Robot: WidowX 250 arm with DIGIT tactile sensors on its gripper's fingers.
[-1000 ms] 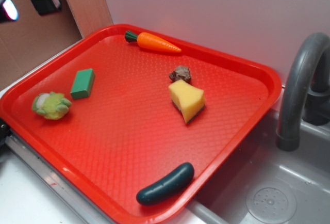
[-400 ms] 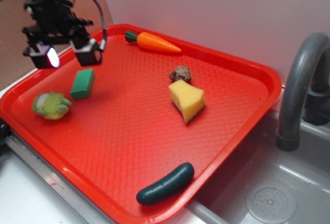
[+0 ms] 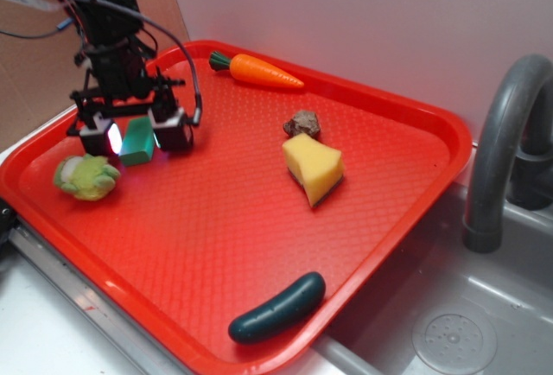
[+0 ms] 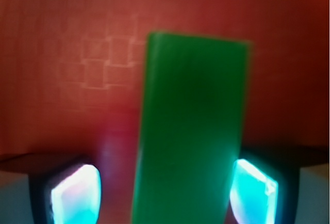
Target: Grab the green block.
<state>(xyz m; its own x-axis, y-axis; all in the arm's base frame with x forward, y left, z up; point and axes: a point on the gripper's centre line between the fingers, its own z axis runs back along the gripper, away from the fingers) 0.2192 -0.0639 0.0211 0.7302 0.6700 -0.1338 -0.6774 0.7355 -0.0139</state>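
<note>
Approach judged complete: the gripper (image 3: 138, 139) is positioned spread astride the green block (image 4: 191, 131) on the red tray (image 3: 415, 107); closing and lifting are not yet done.

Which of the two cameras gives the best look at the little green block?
The wrist view: the green block fills the frame between the open gripper fingers, though blurred. The exterior view shows it much smaller between the fingers.

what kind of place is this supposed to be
Most likely a toy kitchen set: a grey faucet over a sink basin, beside a red tray holding play food such as a carrot, and a yellow sponge.
</note>
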